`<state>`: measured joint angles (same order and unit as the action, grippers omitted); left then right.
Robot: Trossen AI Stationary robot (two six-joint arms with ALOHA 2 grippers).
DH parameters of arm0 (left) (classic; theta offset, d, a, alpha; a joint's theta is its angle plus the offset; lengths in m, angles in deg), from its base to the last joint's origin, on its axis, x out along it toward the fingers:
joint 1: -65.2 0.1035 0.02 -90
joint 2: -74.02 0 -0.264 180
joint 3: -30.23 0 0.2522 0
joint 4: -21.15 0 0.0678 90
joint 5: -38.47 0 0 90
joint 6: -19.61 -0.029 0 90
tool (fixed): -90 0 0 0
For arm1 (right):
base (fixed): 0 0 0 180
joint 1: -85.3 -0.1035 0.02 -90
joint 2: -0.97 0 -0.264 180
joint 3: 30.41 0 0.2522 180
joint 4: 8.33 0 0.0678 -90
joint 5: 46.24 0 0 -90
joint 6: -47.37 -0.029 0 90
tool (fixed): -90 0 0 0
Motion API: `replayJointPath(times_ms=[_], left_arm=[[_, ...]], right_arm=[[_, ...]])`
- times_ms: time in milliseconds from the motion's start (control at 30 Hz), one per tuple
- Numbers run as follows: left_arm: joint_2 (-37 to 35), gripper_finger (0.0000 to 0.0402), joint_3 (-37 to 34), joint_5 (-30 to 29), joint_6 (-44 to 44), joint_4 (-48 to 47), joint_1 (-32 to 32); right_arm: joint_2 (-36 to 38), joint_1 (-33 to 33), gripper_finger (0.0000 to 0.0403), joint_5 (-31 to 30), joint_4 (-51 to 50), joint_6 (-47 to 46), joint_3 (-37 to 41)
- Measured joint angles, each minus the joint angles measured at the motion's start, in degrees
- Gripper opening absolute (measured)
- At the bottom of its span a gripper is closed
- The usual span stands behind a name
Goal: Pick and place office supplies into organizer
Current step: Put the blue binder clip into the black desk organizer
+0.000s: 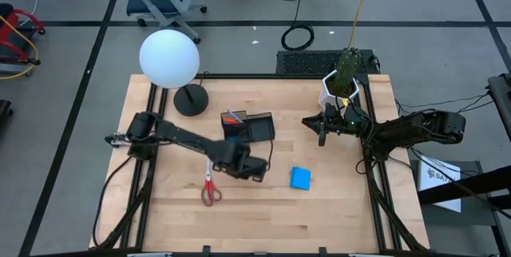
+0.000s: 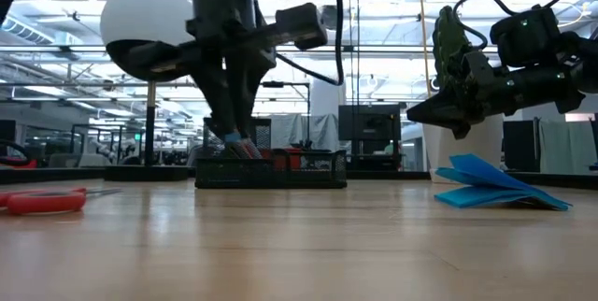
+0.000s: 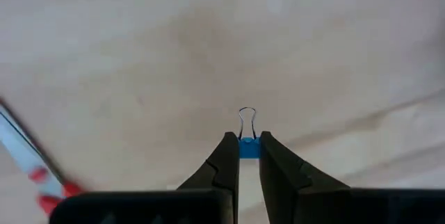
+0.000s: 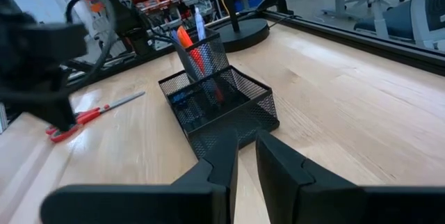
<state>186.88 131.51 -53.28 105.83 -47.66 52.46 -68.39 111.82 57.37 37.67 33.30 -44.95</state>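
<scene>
My left gripper (image 1: 254, 169) (image 3: 249, 156) hangs over the table's middle, just near of the organizer, shut on a tiny blue clip (image 3: 249, 147) with a wire loop. The organizer (image 1: 248, 127) (image 4: 215, 106) is a black mesh tray, and orange and red pens (image 4: 193, 49) stand in its cup part. The red-handled scissors (image 1: 210, 190) (image 2: 45, 200) lie flat on the wood, left of the gripper. The blue notepad (image 1: 300, 178) (image 2: 495, 189) lies to its right. My right gripper (image 1: 322, 126) (image 4: 247, 165) waits right of the organizer, slightly open and empty. My left gripper pinches the clip's blue body (image 3: 249, 149) between its two fingertips, coming from above and pointing down. The wire loop (image 3: 247, 118) sticks out beyond the tips. In the low view the fingers (image 2: 234, 131) hang above the tabletop, so the clip is lifted clear.
A lamp with a white globe (image 1: 169, 57) and a dark round base (image 1: 191, 100) stands at the far left. A white pot with a plant (image 1: 342, 81) stands at the far right, behind my right gripper. Bare wood lies along the near edge (image 1: 263, 225).
</scene>
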Motion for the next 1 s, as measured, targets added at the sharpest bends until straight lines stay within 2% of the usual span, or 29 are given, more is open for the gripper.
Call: replayJointPath(times_ms=[300, 467, 900, 1000], left_arm=[[-1.89, 0.0035, 0.07, -4.06, -13.18, -7.33, 8.41], [-2.02, 0.0035, 0.04, -4.75, -19.04, -7.91, 12.48], [-2.02, 0.0034, 0.04, -6.01, -28.38, -7.77, 17.92], [-2.02, 0.0048, 0.05, -6.87, -29.01, -7.76, 18.71]], right_arm=[[0.0, 0.0, 0.0047, 0.0, 0.0, 0.0, 0.02], [0.0, 0.0, 0.0047, 0.0, -0.02, -0.01, 0.01], [-0.01, 0.02, 0.0047, 0.0, 0.0, -0.02, 0.02], [0.0, 0.02, 0.0047, 0.0, 0.0, -0.02, 0.02]])
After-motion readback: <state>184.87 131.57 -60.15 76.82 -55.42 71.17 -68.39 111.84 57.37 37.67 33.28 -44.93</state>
